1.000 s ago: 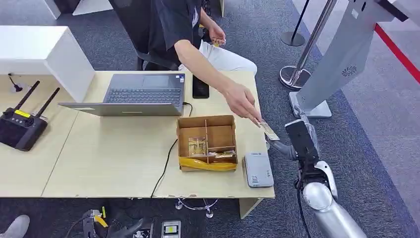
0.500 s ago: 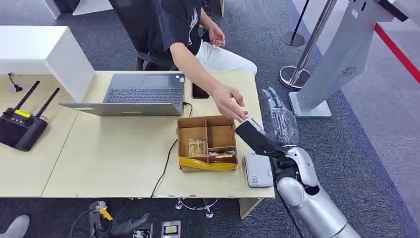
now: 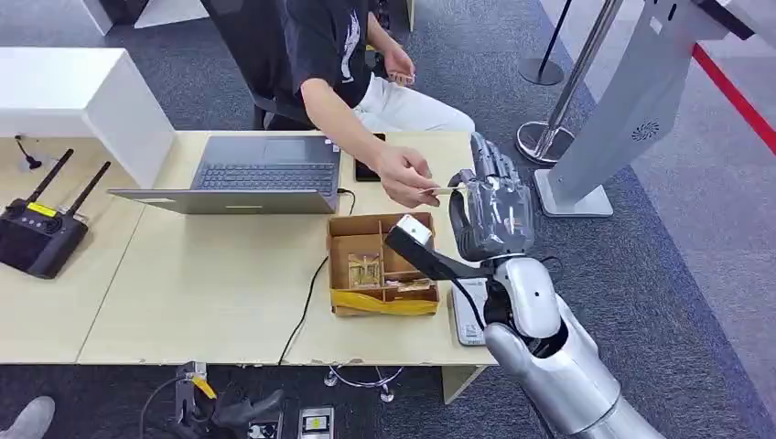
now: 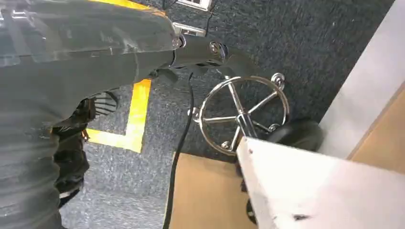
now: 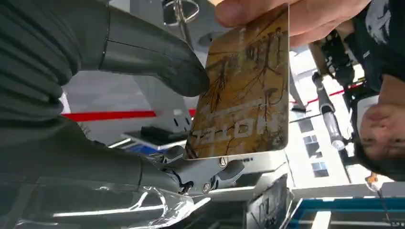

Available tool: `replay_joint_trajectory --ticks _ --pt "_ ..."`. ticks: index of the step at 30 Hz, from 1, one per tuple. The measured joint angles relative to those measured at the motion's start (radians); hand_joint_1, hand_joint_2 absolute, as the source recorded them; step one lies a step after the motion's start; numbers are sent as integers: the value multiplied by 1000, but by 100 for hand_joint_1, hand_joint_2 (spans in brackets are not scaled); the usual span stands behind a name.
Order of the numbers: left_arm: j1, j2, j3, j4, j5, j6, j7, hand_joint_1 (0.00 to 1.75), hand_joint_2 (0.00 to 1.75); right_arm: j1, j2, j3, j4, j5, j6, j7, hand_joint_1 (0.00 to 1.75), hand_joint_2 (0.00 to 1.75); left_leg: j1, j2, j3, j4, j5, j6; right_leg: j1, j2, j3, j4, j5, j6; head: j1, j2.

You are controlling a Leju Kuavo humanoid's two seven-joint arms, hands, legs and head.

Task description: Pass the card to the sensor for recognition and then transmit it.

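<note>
A golden-brown card (image 5: pixel 243 95) stands between my right hand's thumb (image 5: pixel 157 57) and its fingers (image 5: pixel 191 171). A person's fingers (image 5: pixel 267 9) grip the card's far edge at the same time. In the head view my right hand (image 3: pixel 491 208) is raised upright over the table's right end. The card (image 3: pixel 446 190) shows edge-on there, between my thumb and the person's hand (image 3: pixel 403 176). The grey-white card sensor (image 3: pixel 467 325) lies flat near the table's front right corner, partly hidden by my forearm. My left hand (image 4: pixel 71 95) hangs beside the table, its fingers unclear.
A partitioned cardboard box (image 3: pixel 382 265) with small items sits left of the sensor. Behind it are an open laptop (image 3: pixel 261 174) and a black phone (image 3: pixel 368 169). A black controller (image 3: pixel 37 233) lies far left. A white kiosk stand (image 3: pixel 631 110) rises to the right.
My right hand rose from beside the table's right edge to above the table, palm turned to the person. The person's hand stayed reaching out, keeping hold of the card, now also between my thumb and fingers.
</note>
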State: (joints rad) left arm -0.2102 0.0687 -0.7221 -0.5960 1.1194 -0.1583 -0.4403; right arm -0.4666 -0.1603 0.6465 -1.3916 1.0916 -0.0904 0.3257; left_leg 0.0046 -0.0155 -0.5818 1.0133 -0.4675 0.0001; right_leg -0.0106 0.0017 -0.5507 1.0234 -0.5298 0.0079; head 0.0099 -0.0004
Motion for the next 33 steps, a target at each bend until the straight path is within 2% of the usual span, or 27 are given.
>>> replay_joint_trajectory --ticks 2,4,8,14,20,25,29,30,31,33 --pt "-9 -6 1 15 -23 -5 15 0 175 -24 12 24 -2 97 36 38 175 175 0 1 0 0 0 0 0 1 -1 0 0 -1 -1 0" --pt "-12 -10 1 21 -39 -11 23 0 175 -28 19 33 -13 140 33 61 175 175 0 -2 0 0 1 0 0 -2 0 -1 0 -1 0 0" --pt "-13 -13 2 38 -45 -13 23 0 175 -12 22 36 -55 106 -56 59 175 175 0 -2 0 0 1 0 0 -2 0 -1 0 -1 -1 0" --pt "-6 -13 8 54 -42 -7 8 0 175 106 20 13 -180 14 -196 26 175 175 0 -2 0 0 1 0 0 -1 0 -1 0 -1 0 0" --pt "2 -13 11 61 -39 -2 -1 0 175 184 12 -14 -251 -34 -241 7 175 175 0 0 0 0 1 0 0 0 -1 -1 0 -1 0 0" --pt "25 -12 28 62 -28 4 -23 0 175 310 8 -63 -268 -129 -320 -58 175 175 0 0 0 0 0 -1 0 0 -1 -1 0 -1 -1 0" --pt "41 -7 41 62 -15 16 -41 0 175 355 8 -82 -262 -180 -331 -101 175 175 0 1 0 0 0 -1 0 0 -1 -1 0 -1 0 0" --pt "47 -4 47 62 -11 19 -43 0 175 358 8 -83 -259 -186 -330 -108 33 175 0 1 0 0 0 -1 0 0 -1 -1 0 -1 -1 0" --pt "54 -3 52 61 -5 22 -49 0 175 358 8 -83 -253 -191 -328 -114 0 175 1 1 0 0 0 -1 1 0 -1 -1 0 -1 -1 0" --pt "63 -2 58 61 3 24 -55 0 175 357 10 -83 -242 -197 -318 -118 0 175 1 1 0 0 0 -1 1 0 -1 -1 0 -1 -1 0"
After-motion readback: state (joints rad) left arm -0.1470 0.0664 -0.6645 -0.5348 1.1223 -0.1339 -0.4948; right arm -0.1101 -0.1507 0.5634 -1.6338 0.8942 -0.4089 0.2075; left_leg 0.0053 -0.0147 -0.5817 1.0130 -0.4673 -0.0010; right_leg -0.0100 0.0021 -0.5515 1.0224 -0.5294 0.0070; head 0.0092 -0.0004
